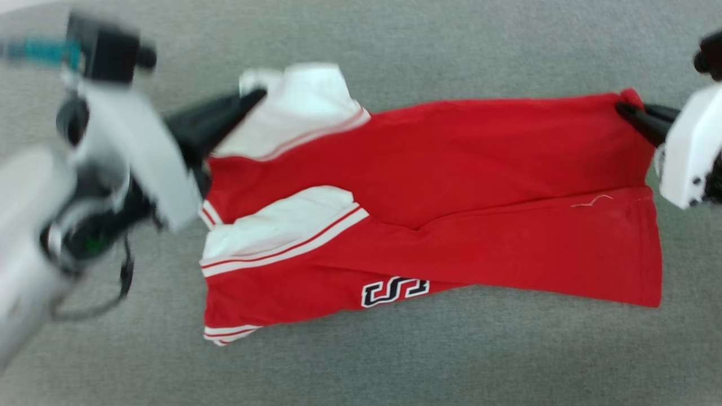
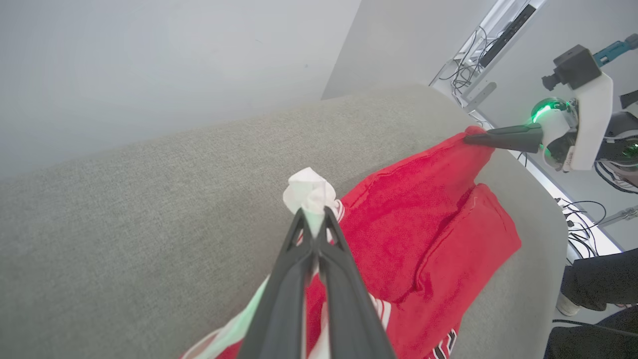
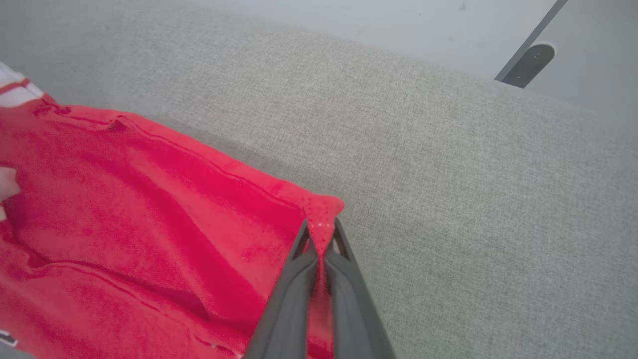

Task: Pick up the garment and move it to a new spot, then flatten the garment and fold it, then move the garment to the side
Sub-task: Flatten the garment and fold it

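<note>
Left hand [image 1: 255, 96], right hand [image 1: 624, 107], pinching one garment [image 1: 451, 186]

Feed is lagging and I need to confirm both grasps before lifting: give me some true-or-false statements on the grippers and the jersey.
1. The left gripper is shut on a white sleeve of the garment. True.
2. The right gripper hangs open above the cloth. False: it is shut on a red corner of the garment.
3. The garment stretches between the two grippers over the grey surface. True.
4. The garment is folded into a neat square. False: it lies spread lengthways and creased.
5. Black lettering shows near its lower edge in the head view. True.
</note>
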You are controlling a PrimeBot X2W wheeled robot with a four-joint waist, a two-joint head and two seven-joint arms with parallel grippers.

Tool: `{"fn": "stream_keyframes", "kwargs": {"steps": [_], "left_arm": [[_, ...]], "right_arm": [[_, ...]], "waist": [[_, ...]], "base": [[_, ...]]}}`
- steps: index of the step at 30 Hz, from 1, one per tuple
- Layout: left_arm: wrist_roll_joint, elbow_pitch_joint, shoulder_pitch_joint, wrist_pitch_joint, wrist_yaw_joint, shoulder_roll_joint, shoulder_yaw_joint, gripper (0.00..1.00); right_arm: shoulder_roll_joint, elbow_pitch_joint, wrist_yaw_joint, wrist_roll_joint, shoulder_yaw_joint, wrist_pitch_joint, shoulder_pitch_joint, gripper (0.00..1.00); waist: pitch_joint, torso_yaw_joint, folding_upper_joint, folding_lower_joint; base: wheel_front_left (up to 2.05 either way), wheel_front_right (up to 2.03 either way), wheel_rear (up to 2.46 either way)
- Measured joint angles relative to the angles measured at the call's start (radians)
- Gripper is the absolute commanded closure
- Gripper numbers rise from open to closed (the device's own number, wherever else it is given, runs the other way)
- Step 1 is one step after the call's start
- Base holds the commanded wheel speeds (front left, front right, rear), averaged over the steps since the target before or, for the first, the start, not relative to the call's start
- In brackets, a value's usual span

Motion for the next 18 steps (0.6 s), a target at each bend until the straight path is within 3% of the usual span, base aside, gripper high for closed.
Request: {"fn": "stream_keyframes", "kwargs": {"steps": [9,18], "left_arm": [[-0.008,-0.249,0.286,-0.266,0.000,0.189,-0.024,1.00],[0.002,-0.362,0.475,-0.398,0.033,0.228,-0.061,1.00]], "right_arm": [[-0.076,-0.205,0.000,-0.018,-0.150,0.019,0.251,1.00],[-0.030,-0.398,0.000,-0.079,-0.343,0.105,0.505,1.00]], "waist": [[-0.020,0.040,0.0000,0.0000],[-0.008,0.054,0.0000,0.0000]], "base": [[0.00,0.00,0.00],[0.00,0.00,0.00]]}}
